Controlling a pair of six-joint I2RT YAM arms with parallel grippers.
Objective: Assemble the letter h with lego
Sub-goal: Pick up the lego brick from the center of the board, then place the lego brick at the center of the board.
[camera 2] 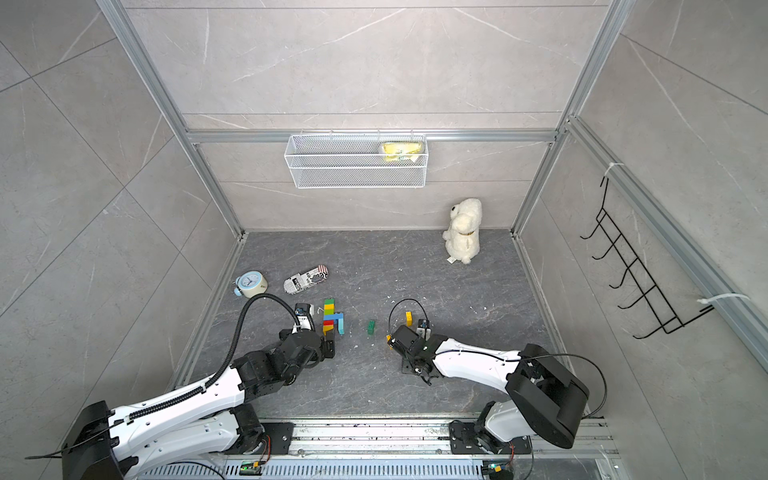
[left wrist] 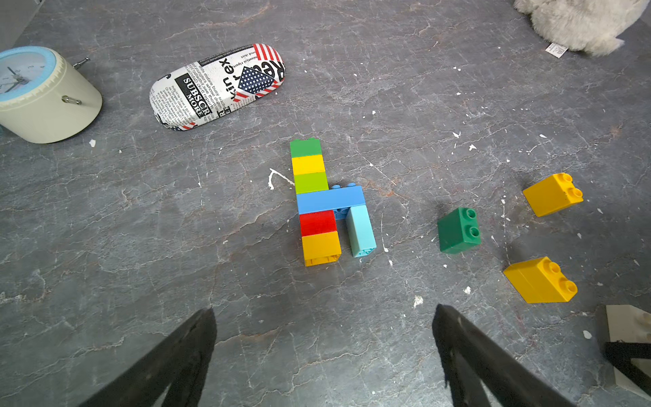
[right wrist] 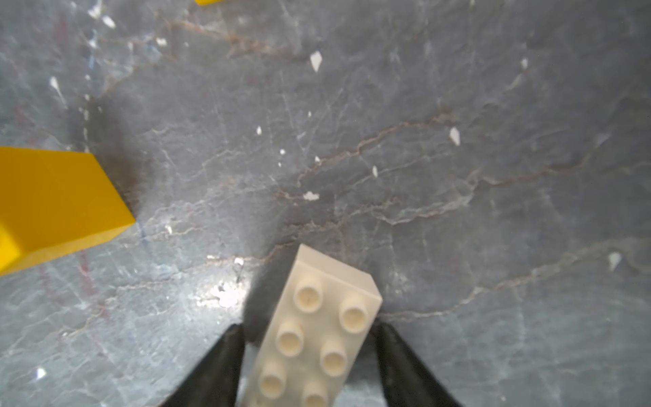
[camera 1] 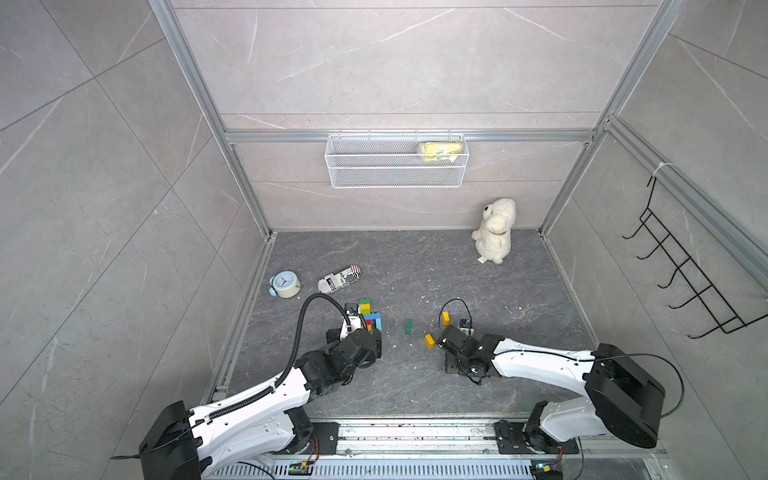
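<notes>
Lego h (left wrist: 327, 204) lies just ahead of the left gripper (left wrist: 323, 308), jaws wide and empty; it looks nearly whole. Right gripper (right wrist: 308, 325) straddles a white brick (right wrist: 334, 282), though a firm grip cannot be told. A green brick (left wrist: 458, 230) lies loose between the grippers.

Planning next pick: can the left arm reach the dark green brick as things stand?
Probably yes: the left gripper is open, and the dark green brick lies alone on bare floor between the partly built h and the yellow bricks.
</notes>
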